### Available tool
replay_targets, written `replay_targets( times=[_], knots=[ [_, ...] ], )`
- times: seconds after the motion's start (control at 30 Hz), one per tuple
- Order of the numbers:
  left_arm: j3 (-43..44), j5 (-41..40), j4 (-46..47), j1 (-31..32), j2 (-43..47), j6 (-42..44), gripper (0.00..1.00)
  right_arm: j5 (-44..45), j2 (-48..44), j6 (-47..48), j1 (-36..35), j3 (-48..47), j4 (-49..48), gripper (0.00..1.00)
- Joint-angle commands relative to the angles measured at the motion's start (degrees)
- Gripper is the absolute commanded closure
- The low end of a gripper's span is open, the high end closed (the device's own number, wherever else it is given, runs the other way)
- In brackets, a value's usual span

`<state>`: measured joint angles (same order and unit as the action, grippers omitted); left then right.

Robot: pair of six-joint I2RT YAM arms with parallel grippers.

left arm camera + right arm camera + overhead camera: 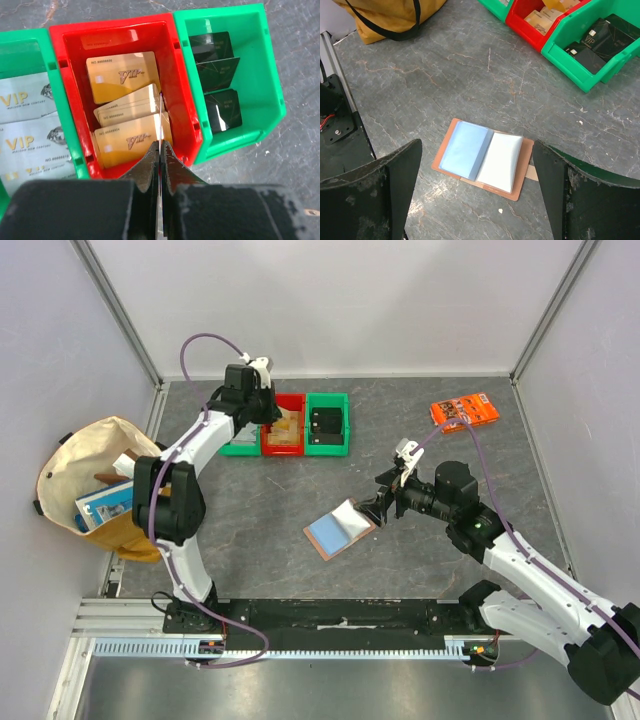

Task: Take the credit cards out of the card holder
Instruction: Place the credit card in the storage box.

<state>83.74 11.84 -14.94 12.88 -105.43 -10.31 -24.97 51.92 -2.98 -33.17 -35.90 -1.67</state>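
A grey, marbled desk point(250, 510) sits inside pale walls with metal posts at the corners. Near its middle the holder point(340, 530) lies opened flat, with the brown leather underneath. One inner panel is light blue and the other whitish, and a small tan tab sticks out past the whitish side.

The right hand point(372, 508) is at the holder's whitish end with its jaws spread wide and nothing between them. In the wrist view its two dark fingers point(395, 185) stand to either side of the open holder point(482, 157).

Three bins stand in a row touching one another at the far side of the desk. The left green bin point(30, 42) has silver cards point(27, 125) in it. The red bin point(170, 65) has gold cards point(122, 75) stacked overlapping. The right green bin point(260, 60) has black cards point(217, 70).

The left hand point(160, 147) hangs over the red bin with its fingers pressed together. A thin pale sliver runs between them, perhaps the edge of a card, though it is too thin to be sure.

An orange packet point(465, 412) lies at the far right of the desk, well apart from the holder. A tan bag point(90, 455) slumps against the left wall with a blue item inside.
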Motion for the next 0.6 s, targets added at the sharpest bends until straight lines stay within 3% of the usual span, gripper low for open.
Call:
replay_targets(
  times=[0.0, 0.27, 0.33, 0.4, 0.57],
  knots=[
    [5.2, 1.16, -2.29, -0.23, -5.48, -2.7, 0.97, 1.15, -0.51, 0.08, -0.05, 0.22, -1.76, 0.02],
    [8.19, 8.9, -4.4, -0.14, -11.11, -6.83, 0.98, 1.42, -0.51, 0.26, -0.05, 0.3, -1.67, 0.02],
    [8.8, 9.08, -5.18, -0.23, -12.08, -7.01, 0.93, 1.33, -0.42, 0.26, -0.05, 0.22, -1.67, 0.02],
    [10.12, 7.95, -7.11, -0.23, -12.96, -6.57, 0.81, 1.33, -0.5, 0.08, -0.05, 0.22, -1.49, 0.02],
    [11.17, 3.38, -9.31, -0.23, -10.07, -3.85, 0.37, 2.82, -0.94, 0.0, -0.05, -0.14, -0.61, 0.02]
  ],
)
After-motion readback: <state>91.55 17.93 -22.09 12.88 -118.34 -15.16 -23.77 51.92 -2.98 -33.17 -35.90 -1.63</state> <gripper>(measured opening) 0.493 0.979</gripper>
